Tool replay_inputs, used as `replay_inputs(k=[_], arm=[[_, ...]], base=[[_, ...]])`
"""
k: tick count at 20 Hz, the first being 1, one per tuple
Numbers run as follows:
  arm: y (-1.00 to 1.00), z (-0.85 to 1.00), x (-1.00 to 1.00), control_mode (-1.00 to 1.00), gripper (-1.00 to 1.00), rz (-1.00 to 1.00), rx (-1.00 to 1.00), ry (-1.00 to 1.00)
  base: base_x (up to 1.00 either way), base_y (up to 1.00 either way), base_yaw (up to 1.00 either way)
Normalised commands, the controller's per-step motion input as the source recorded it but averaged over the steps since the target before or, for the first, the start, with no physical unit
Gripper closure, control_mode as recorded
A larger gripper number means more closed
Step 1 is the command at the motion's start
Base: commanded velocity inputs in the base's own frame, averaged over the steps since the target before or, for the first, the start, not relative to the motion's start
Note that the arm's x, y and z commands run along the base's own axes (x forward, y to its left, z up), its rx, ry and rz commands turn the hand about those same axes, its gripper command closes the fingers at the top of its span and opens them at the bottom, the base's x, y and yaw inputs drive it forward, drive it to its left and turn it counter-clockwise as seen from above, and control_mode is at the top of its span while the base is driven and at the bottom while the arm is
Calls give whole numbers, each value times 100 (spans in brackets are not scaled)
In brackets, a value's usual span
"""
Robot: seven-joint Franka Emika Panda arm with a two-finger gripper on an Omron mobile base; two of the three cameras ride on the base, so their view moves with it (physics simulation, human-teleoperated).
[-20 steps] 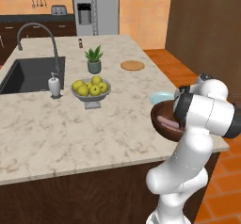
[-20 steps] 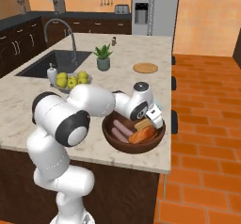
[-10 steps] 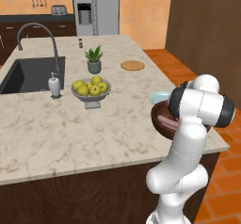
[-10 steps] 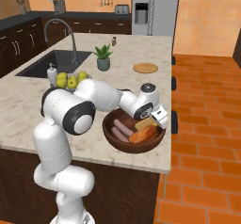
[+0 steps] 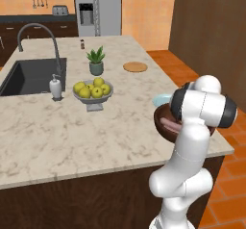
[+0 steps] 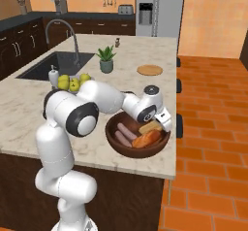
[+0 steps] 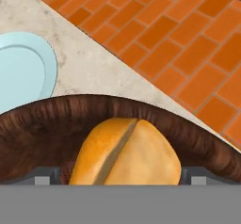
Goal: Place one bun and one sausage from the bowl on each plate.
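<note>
The dark brown wooden bowl stands near the counter's right edge. In it lie two pinkish sausages, a long orange food item and a split golden bun. My gripper hangs low over the bowl's far right side. In the hand view it is open, with its fingertips on either side of the split golden bun inside the bowl's rim. A pale blue plate lies just beyond the bowl. From the left base the arm hides most of the bowl; one sausage and the plate peek out.
A grey footed bowl of yellow-green fruit stands mid-counter. Behind it are a potted plant and a round cork trivet. The sink and a soap dispenser are to the left. Brick floor lies past the counter's right edge.
The arm's elbow and shoulder have swung a little, and the hand has settled slightly lower over the bowl. The jaws stay open. Nothing in the bowl has moved.
</note>
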Motion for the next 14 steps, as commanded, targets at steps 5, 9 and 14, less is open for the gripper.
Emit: replay_inputs(k=[5,9,14], arm=[[0,-39,0,-100,-100,-2,-5,0],[0,-15,0,-100,100,-1,0,0],[0,32,-34,-100,100,0,0,-8]], base=[[0,0,0],[0,0,0],[0,0,0]])
